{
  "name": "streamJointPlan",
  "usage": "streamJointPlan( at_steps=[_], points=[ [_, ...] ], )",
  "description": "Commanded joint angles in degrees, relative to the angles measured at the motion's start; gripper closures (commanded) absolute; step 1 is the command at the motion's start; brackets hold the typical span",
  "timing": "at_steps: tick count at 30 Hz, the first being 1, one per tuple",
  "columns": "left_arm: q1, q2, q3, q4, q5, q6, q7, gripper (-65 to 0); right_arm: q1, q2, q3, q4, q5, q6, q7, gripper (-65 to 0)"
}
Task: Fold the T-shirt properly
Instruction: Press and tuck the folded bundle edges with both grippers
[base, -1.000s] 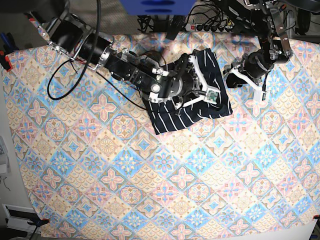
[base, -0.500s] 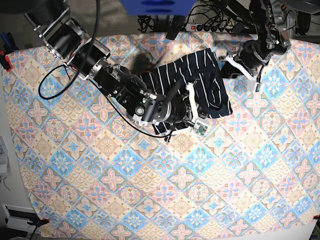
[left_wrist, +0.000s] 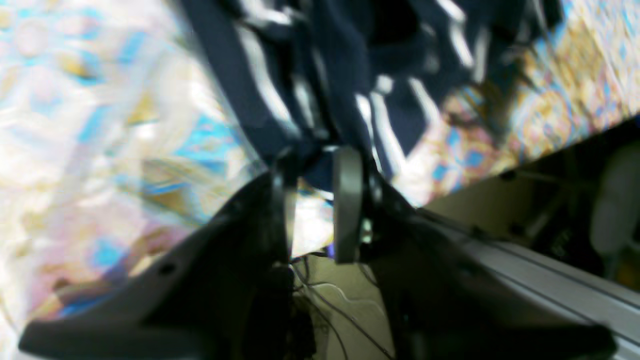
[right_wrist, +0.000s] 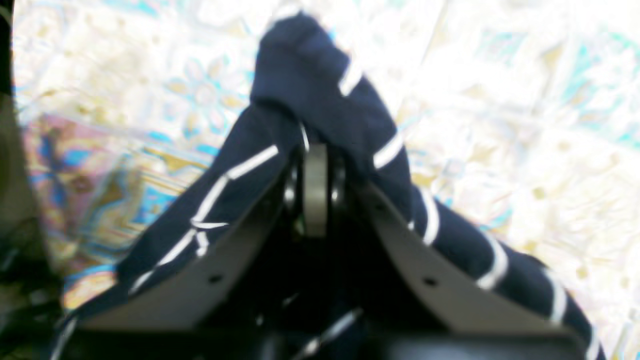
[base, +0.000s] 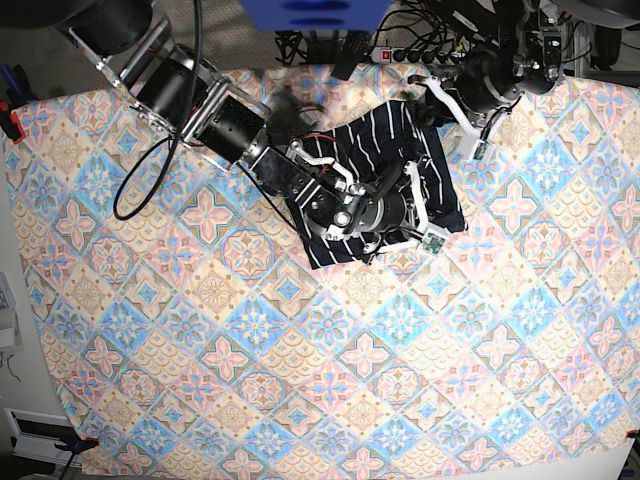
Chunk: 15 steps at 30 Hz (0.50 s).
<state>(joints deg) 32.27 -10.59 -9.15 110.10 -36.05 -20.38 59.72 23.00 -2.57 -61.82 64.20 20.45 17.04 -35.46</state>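
The dark navy pinstriped T-shirt (base: 385, 150) lies bunched at the table's far middle. My right gripper (base: 415, 200), on the arm coming from the upper left, is over the shirt's right part. In the right wrist view it (right_wrist: 315, 150) is shut, with a fold of the T-shirt (right_wrist: 330, 100) pinched and draped over the fingers. My left gripper (base: 432, 92) is at the shirt's top right corner. In the blurred left wrist view its tips (left_wrist: 315, 155) hold the T-shirt's (left_wrist: 350, 75) bunched edge, which hangs from them.
The pastel orange-and-blue tile-patterned cloth (base: 300, 350) covers the whole table. A power strip and cables (base: 420, 50) lie beyond the far edge. The right arm's black links and cables (base: 200, 110) cross the upper left. A white ledge (base: 600, 465) shows at the lower right.
My right gripper swung from below the shirt back up over its right part. My left gripper moved up and left to the shirt's top right corner. The shirt is more bunched.
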Motion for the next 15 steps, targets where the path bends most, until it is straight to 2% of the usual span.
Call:
streamJointPlan(
  at_steps=[1,5,7,10,15],
  points=[
    [0.56,-0.36,0.31,1.06,-0.74,-0.06,-0.87,-12.3,1.57,-1.78,0.42,-0.78,-1.59,0.06,2.63,0.0],
    [0.74,-0.18,2.16,1.06,-0.74,0.03,-0.95,-12.3,1.57,-5.92,0.42,-10.53,-11.00,0.06,8.25,0.0],
    [0.74,-0.27,4.27,1.06,-0.65,0.03,-1.04,-12.3,1.57,-6.43,0.86,-13.88,-14.25,0.06,11.24,0.0],
    [0.48,-0.27,7.26,0.88,-0.56,0.21,-1.04,-12.3,1.57,-6.43,0.94,-14.49,-16.18,0.06,13.27,0.0],
    [0.56,-0.36,8.66,0.80,-0.47,0.21,-1.22,-12.2,2.45,-6.35,1.03,-14.40,-16.36,0.06,13.35,0.0]
  ],
)
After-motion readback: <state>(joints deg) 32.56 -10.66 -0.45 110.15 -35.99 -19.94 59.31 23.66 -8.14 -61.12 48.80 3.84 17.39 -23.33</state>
